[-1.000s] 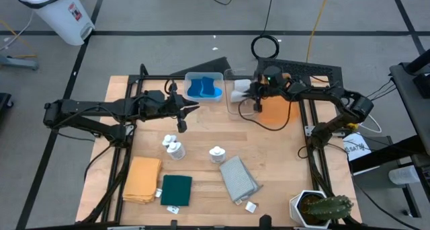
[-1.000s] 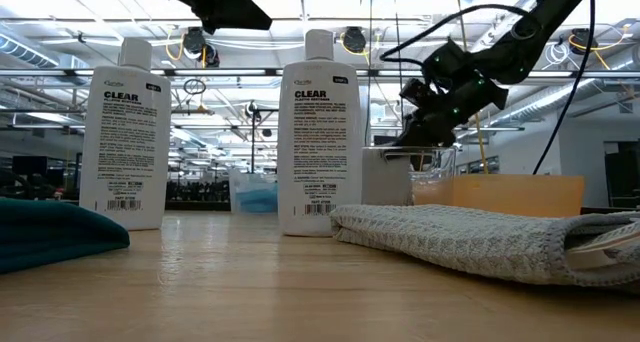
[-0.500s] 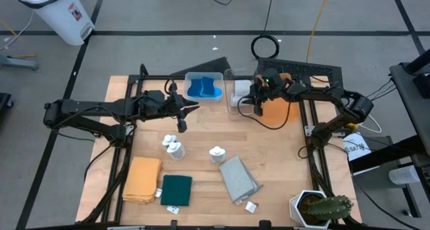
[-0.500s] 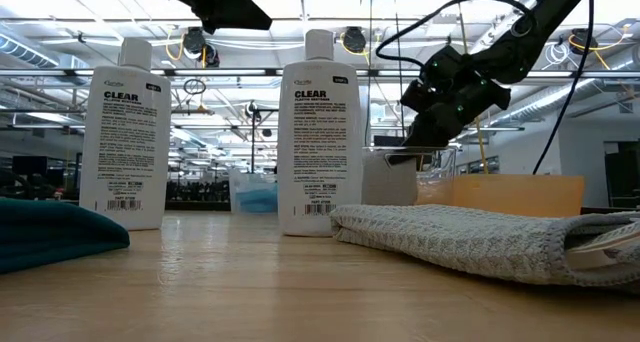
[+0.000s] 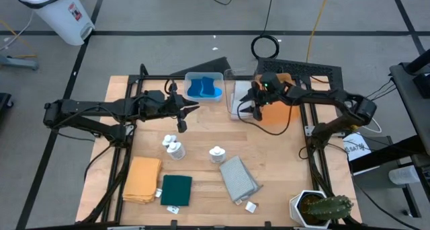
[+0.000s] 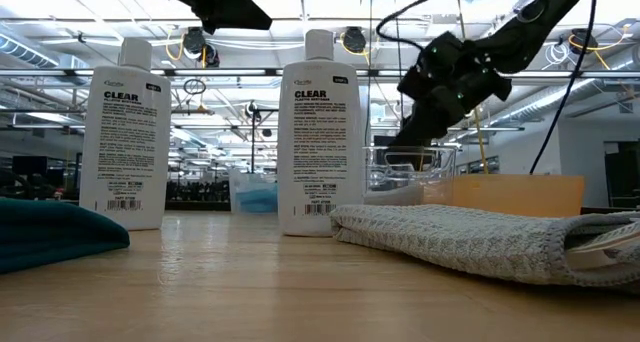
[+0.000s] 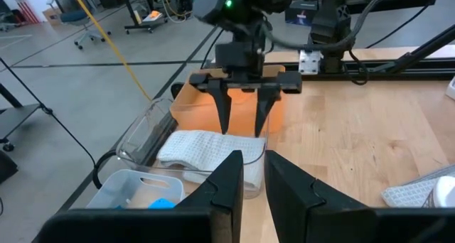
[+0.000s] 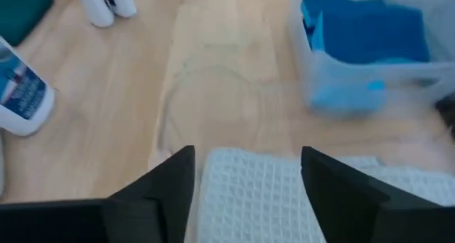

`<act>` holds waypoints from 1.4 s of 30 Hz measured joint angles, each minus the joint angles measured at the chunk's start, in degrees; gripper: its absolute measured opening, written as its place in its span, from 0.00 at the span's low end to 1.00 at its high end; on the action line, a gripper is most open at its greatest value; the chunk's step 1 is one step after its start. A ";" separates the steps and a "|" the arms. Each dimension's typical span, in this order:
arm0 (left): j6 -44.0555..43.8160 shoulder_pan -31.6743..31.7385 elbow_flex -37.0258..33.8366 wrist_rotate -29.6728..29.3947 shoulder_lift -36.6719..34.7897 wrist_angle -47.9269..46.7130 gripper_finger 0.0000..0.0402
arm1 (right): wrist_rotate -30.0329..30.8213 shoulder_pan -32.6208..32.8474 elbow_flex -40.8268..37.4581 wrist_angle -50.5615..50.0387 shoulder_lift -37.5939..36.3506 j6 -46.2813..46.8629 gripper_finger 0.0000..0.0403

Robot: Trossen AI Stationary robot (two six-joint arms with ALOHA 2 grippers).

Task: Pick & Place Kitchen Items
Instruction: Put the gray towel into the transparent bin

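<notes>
I find the right gripper [image 7: 242,108] poised directly above the clear plastic bin [image 5: 236,99] at the far side of the table, its two dark fingers spread wide and grasping nothing. Beneath it, inside that bin, lies a grey waffle-weave folded cloth [image 7: 202,150]; the right wrist view looks straight down on the weave between the parted fingers. I judge this cloth delivered: it rests flat in the bin, clear of the fingers, so the spread stance reads as a release.

The left gripper [image 5: 184,113] hangs over bare table just in front of the light blue plastic bin [image 5: 203,87], which holds the small blue sponges. Its fingers stand close together with a narrow gap and nothing between them. I take it to be waiting.

Still to be sorted, nearer the front edge:
- three small white plastic bottles with printed labels [image 5: 174,146], standing upright;
- a second grey folded cloth [image 5: 238,179];
- a mustard-yellow folded cloth [image 5: 142,179];
- a dark green folded cloth [image 5: 177,189] just beside it.

The orange tray [image 5: 277,109] sits next to the clear bin. A potted cactus [image 5: 322,208] stands at the front right corner, apart from the work.
</notes>
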 joint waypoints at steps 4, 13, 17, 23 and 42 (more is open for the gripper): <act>0.00 0.00 0.00 0.02 0.00 -0.01 0.16 | 0.10 0.89 0.00 0.19 -3.92 1.90 0.59; -0.27 0.00 0.00 0.02 0.00 0.01 0.16 | -0.05 6.32 0.00 -0.02 -12.10 9.09 0.58; -0.68 0.00 0.00 0.02 0.00 0.01 0.16 | -0.09 11.16 0.00 -0.04 -13.44 9.86 0.57; -3.92 0.00 0.00 0.04 0.00 0.01 0.16 | -0.11 19.42 0.00 -0.07 -13.52 10.42 0.58; -12.20 -4.86 -11.64 5.61 -19.15 -0.99 0.16 | 0.28 36.95 0.00 -6.13 -13.33 15.09 0.54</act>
